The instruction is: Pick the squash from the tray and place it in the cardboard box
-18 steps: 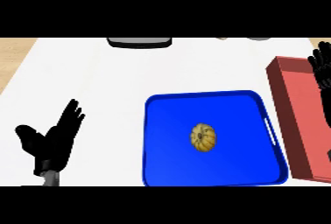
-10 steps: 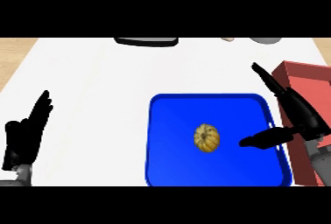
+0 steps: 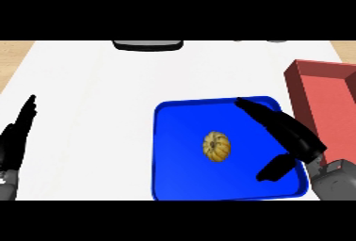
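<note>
On the white desk (image 3: 104, 117) lies a blue tray (image 3: 181, 174), and near its middle sits the squash (image 3: 216, 146), a small yellow ribbed thing, touching neither hand. Over the tray's right part hangs the right hand (image 3: 295, 136), spread wide, its fingers (image 3: 254, 109) stretched straight toward the tray's far right corner and its thumb (image 3: 272, 168) pointing down and left toward the tray's near side; it holds nothing. Just right of the tray stands the red-walled box (image 3: 316, 75), running along the view's right edge. At the view's left edge rests the left hand (image 3: 14, 141), open, fingers up, well apart from the tray. A dark object (image 3: 147, 45) lies at the desk's far edge.
</note>
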`<state>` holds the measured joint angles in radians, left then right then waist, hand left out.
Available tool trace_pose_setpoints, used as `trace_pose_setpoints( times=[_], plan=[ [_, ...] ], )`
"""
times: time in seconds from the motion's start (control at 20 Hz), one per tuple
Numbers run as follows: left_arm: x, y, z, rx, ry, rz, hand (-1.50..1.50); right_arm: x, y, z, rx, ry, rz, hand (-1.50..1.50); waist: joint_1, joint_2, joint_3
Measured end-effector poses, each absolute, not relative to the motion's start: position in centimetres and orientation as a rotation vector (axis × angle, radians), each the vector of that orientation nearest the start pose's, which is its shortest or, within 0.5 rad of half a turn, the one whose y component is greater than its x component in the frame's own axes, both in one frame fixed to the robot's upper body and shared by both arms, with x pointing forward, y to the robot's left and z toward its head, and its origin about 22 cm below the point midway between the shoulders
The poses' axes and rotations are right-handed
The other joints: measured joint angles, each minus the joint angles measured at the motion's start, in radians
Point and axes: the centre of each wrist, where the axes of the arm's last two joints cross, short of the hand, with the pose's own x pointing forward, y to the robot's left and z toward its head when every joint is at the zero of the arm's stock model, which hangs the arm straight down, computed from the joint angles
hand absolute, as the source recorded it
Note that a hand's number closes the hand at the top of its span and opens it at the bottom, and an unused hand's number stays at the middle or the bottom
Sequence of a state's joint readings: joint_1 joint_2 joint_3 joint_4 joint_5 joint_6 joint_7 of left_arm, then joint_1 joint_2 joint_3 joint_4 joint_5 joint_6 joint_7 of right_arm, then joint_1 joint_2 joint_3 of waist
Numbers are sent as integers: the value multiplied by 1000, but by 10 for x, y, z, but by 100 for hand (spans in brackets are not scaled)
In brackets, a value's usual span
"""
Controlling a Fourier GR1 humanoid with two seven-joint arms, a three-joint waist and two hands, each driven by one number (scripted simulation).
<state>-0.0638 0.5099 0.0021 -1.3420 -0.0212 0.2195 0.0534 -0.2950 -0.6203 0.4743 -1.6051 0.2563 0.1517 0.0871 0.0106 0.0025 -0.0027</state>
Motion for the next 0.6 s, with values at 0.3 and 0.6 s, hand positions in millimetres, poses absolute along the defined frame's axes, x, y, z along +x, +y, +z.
trace_pose_setpoints(
  times=[0.3,0.6],
  plan=[
    [259,365,23,639,-1370,-217,0,291,-225,106,-433,-1390,1500,-150,4,-2,1],
    [261,357,20,638,-1375,-229,0,307,-184,126,-516,-1115,1767,-150,14,-1,0]
  ],
)
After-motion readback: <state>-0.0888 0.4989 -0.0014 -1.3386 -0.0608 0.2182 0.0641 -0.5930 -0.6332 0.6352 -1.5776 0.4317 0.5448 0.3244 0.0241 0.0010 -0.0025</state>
